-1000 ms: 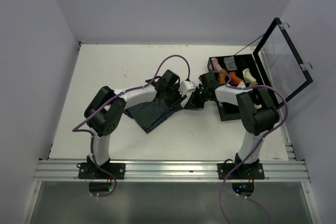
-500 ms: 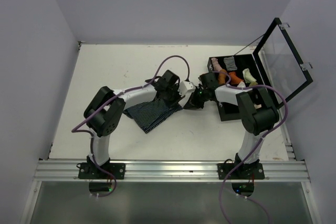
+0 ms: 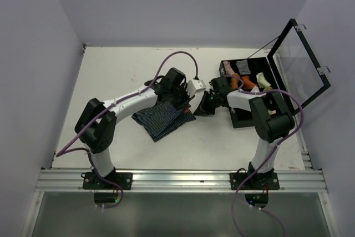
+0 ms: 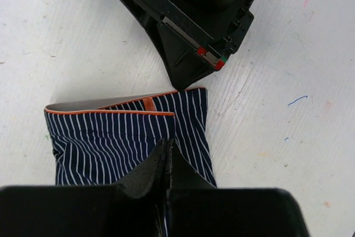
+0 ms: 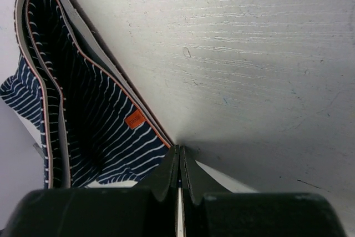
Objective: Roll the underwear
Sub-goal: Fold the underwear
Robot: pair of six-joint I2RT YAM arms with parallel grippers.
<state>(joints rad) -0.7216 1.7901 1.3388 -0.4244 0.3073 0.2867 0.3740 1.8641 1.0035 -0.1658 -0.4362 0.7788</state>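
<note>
Overhead: white table (image 3: 111, 76) faintly marked | lilac walls (image 3: 33, 54) | underwear (image 3: 161, 120) folded

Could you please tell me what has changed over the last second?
The left arm stretched out, its elbow swinging left toward the near edge and its wrist moving farther away; the underwear under it shifted only slightly. The left pincer closed and the right pincer stayed shut on it, and the right arm and box did not move.

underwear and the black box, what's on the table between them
Top view: the right gripper lies between the underwear and the black box, at the cloth's corner; the table around it is bare.
</note>
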